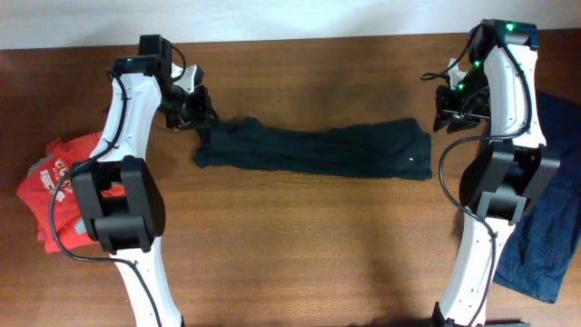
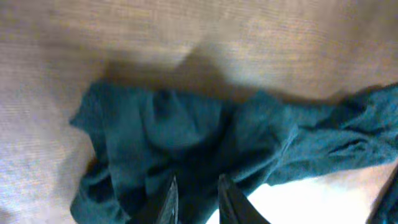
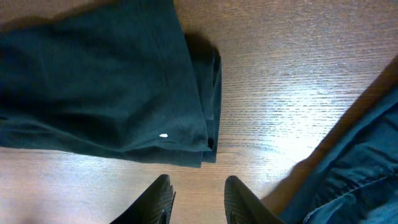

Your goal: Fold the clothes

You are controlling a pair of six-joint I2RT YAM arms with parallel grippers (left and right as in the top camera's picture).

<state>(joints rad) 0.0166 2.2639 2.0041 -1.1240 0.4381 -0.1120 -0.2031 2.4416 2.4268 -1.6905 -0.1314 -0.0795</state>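
Observation:
The dark-teal shirt (image 1: 318, 153) lies across the middle of the table as a long narrow strip, with its tiny white logo (image 3: 163, 136) near the right end. My left gripper (image 1: 201, 116) hovers at the strip's bunched left end (image 2: 186, 130). Its fingers (image 2: 168, 200) are a little apart over the cloth, and I see no fold pinched between them. My right gripper (image 3: 198, 194) is open just off the strip's right end (image 3: 93, 93), and only bare wood shows between its fingers.
A red white-printed tee (image 1: 50, 182) is crumpled at the table's left edge beside the left arm's base. A larger navy-blue garment (image 1: 549, 227) lies at the right edge behind the right arm, and its edge (image 3: 354, 168) is close to my right gripper.

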